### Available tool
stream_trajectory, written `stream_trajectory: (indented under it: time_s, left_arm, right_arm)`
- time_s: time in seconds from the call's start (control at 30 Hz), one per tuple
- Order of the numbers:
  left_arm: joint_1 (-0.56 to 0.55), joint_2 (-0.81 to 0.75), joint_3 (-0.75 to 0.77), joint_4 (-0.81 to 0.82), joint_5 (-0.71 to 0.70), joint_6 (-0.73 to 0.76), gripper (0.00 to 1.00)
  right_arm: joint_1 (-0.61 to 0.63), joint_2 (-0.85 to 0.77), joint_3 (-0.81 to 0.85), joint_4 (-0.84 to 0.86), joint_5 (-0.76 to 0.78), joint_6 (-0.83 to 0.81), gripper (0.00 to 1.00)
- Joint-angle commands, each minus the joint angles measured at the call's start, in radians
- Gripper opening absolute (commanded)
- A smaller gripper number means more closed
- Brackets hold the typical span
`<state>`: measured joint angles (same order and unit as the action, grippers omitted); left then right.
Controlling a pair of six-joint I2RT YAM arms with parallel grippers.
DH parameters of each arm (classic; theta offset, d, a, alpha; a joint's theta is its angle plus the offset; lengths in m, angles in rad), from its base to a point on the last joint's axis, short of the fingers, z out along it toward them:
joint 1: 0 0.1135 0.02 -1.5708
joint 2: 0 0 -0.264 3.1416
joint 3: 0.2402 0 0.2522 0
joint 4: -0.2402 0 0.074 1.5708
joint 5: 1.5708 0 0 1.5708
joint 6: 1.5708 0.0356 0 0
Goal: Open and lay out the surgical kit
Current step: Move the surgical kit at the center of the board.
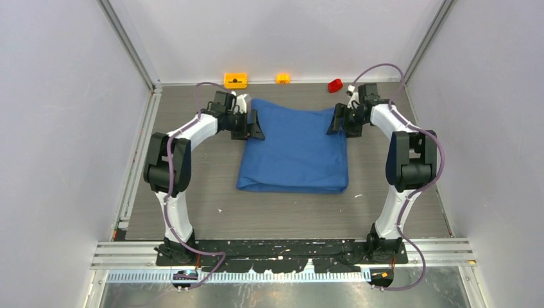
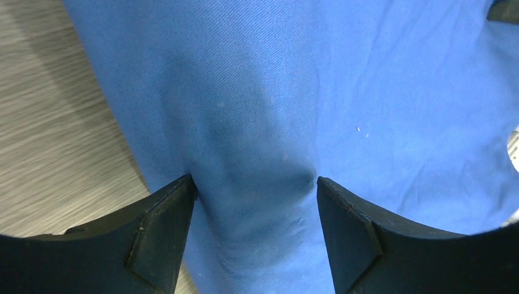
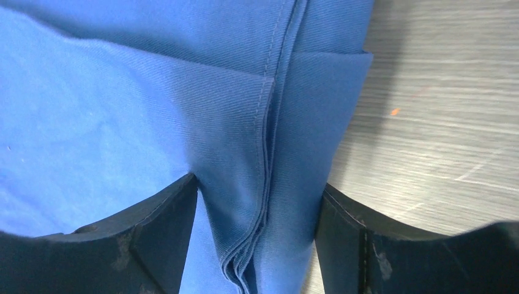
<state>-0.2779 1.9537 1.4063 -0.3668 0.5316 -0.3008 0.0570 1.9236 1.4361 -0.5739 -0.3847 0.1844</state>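
Note:
The surgical kit (image 1: 295, 147) lies mid-table as a closed, folded blue cloth bundle, and whatever it holds is hidden. My left gripper (image 1: 256, 125) is at its far left corner. In the left wrist view that gripper (image 2: 254, 180) is closed on the bundle, its fingers gripping a raised hump of the cloth (image 2: 275, 92). My right gripper (image 1: 335, 120) is at the far right corner. In the right wrist view it (image 3: 257, 184) is also gripping the bundle, its fingers pressed on either side of the stacked hemmed edges of the cloth (image 3: 153, 92).
Two orange blocks (image 1: 235, 80) (image 1: 283, 78) and a red block (image 1: 335, 85) sit along the back wall behind the kit. Grey wood-grain table (image 1: 192, 205) surrounds the bundle. Enclosure walls stand close on the left, right and back.

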Motion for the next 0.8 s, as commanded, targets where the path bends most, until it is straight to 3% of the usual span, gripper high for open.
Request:
stream_trajectory:
  time_s: [0.0, 0.77]
  left_arm:
    - [-0.093, 0.080, 0.015, -0.007, 0.184, -0.114, 0.74]
    - [-0.047, 0.330, 0.402, -0.065, 0.074, -0.187, 0.73]
  right_arm:
    - [0.001, -0.007, 0.131, 0.029, -0.162, -0.033, 0.70]
    - [0.002, 0.227, 0.308, 0.188, -0.250, 0.186, 0.68]
